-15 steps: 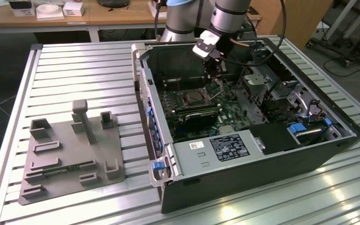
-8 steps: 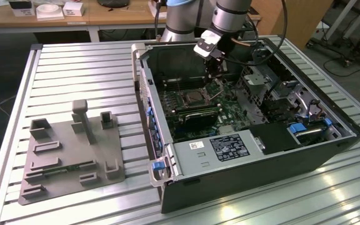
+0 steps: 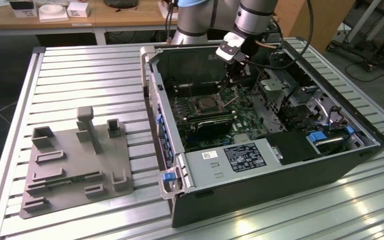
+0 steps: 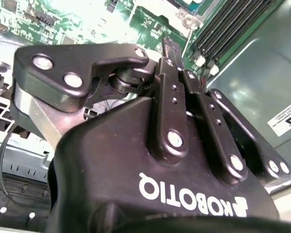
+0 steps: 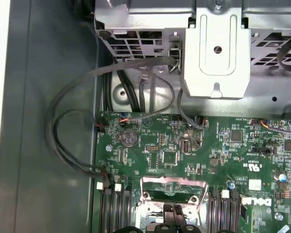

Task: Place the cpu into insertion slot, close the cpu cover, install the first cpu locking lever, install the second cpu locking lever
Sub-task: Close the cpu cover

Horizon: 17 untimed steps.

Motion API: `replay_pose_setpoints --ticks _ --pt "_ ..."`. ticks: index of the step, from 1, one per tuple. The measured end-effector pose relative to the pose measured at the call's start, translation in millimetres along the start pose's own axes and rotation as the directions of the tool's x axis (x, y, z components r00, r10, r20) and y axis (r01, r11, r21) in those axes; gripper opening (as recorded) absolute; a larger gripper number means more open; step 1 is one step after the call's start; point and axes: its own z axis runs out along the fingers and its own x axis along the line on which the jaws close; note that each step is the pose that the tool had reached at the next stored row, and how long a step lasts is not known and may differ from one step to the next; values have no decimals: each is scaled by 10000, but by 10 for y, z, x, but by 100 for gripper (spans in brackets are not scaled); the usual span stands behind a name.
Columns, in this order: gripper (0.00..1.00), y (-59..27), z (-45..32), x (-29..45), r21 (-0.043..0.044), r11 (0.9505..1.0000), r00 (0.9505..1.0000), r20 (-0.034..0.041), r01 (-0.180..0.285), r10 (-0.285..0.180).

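Inside the open computer case (image 3: 265, 187), near the motherboard's (image 3: 247, 119) middle, the gripper (image 5: 173, 219) hangs with fingers pressed together, tips at the cpu cover (image 5: 173, 180) framing the insertion slot (image 3: 205, 104).

i've got the green motherboard (image 5: 208, 155) in front of me, with the coin battery (image 5: 128, 137) sitting close to its edge. black cables (image 5: 58, 131) loop off that edge across the grey case wall (image 5: 43, 58) and tuck in behind the silver metal bracket (image 5: 216, 53). the cpu cover (image 5: 174, 181) is a shiny frame lying between two banks of memory slots (image 5: 114, 211), which have white latches on their ends. my tool (image 5: 173, 214) hangs right over the cover's window, its two dark fingertips (image 5: 168, 213) pressed together. what's beneath them, i can't make out.
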Motion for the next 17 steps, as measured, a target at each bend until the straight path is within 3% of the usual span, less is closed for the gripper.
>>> replay_pose_setpoints --ticks 5,11,17 --pt "10 27 2 -1 -2 10000 10000 -5 -1 1" --pt "10 235 -1 -7 -2 10000 10000 -2 -1 1" --pt "10 360 6 -9 -1 10000 10000 -2 -1 1"
